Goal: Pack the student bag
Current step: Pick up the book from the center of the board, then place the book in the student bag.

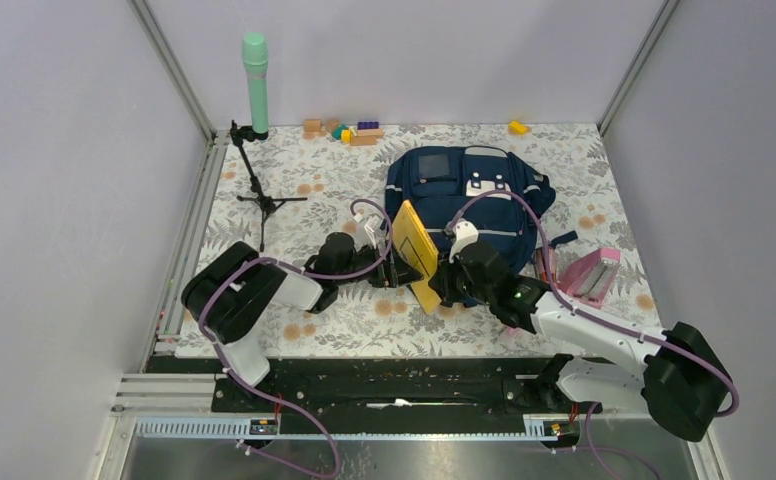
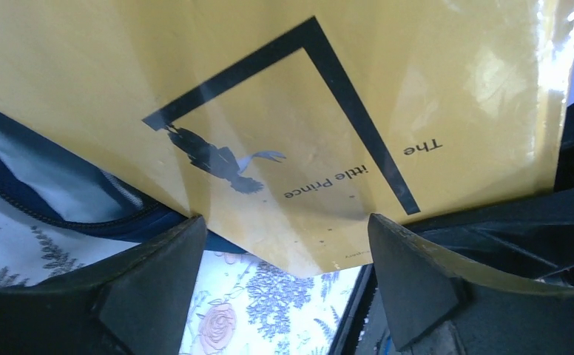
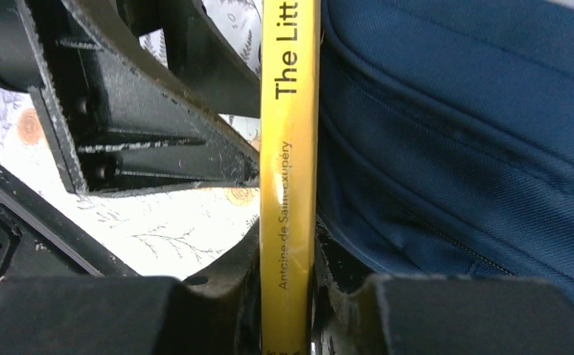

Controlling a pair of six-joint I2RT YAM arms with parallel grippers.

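At mid-table my right gripper [image 3: 288, 296] pinches the spine of a thin yellow paperback book [image 1: 416, 245], upright just beside the large navy-blue fabric student bag [image 1: 469, 190]. My left gripper [image 2: 285, 225] stands wide at its cover — a pink case [image 1: 589, 275] lies right of the bag.

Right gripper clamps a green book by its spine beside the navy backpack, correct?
No: the book is yellow, not green, as the right wrist view shows. The right gripper does clamp its spine beside the navy backpack.
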